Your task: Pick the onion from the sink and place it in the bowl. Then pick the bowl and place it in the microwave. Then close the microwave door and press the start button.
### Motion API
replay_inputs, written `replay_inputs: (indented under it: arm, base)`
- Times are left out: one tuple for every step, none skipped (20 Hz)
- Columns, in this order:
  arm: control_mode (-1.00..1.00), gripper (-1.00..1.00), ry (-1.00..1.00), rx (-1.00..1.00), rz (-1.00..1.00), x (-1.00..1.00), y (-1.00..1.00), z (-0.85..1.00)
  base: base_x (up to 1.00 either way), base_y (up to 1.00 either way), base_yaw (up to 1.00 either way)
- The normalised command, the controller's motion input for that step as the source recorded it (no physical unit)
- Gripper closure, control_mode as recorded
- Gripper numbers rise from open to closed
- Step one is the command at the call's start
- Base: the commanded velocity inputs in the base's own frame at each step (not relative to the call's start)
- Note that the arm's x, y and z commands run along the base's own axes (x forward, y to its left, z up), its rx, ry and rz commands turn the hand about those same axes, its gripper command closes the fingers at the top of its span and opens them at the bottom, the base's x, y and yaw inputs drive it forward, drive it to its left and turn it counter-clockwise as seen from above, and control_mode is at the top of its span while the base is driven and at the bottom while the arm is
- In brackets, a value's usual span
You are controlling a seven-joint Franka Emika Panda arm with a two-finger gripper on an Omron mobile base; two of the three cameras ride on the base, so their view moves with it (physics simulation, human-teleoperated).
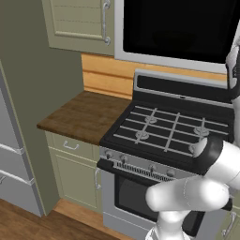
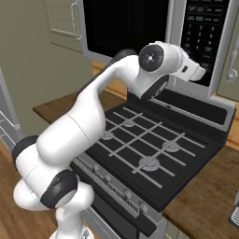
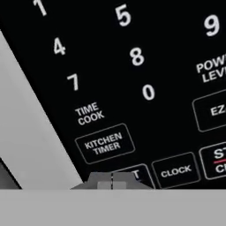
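Observation:
The microwave (image 2: 177, 28) hangs over the stove with its door (image 1: 178, 28) shut, the black glass window (image 2: 126, 28) facing me. My gripper (image 2: 201, 73) is shut and empty, its tips pressed together (image 3: 112, 181) right at the dark control panel (image 3: 132, 88). The tips sit at the panel's lower row, below the KITCHEN TIMER key (image 3: 103, 143) and left of CLOCK (image 3: 175, 171). A key (image 3: 216, 161) whose label begins "ST" is cut off by the right edge. The onion, the bowl and the sink are out of view.
A black-topped gas stove (image 1: 173, 131) lies directly under the arm. A wooden counter (image 1: 84, 115) runs to its left, another stretch (image 2: 205, 200) to its right. Olive cabinets (image 1: 79, 23) hang at upper left, and a grey fridge (image 1: 9, 154) stands at far left.

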Motion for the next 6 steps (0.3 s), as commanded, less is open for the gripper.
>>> replay_inputs:
  arm:
    - [-1.00, 1.00, 0.00, 0.11, 0.16, 0.26, -0.03, -0.18]
    - [-1.00, 1.00, -0.04, 0.09, 0.14, 0.09, 0.00, -0.05]
    - [-1.00, 1.00, -0.13, 0.05, 0.11, 0.00, 0.00, 0.00]
    - [-1.00, 1.00, -0.18, 0.01, 0.08, -0.16, 0.05, 0.00]
    - [-1.00, 1.00, -0.21, 0.00, 0.04, -0.17, 0.26, 0.00]
    - [-1.00, 1.00, -0.24, 0.00, 0.00, -0.26, 0.34, 0.04]
  base:
    - [0.00, 0.00, 0.00]
    - [0.00, 0.00, 0.00]
    - [0.00, 0.00, 0.00]
    - [0.00, 0.00, 0.00]
    - [0.00, 0.00, 0.00]
    - [0.00, 0.00, 0.00]
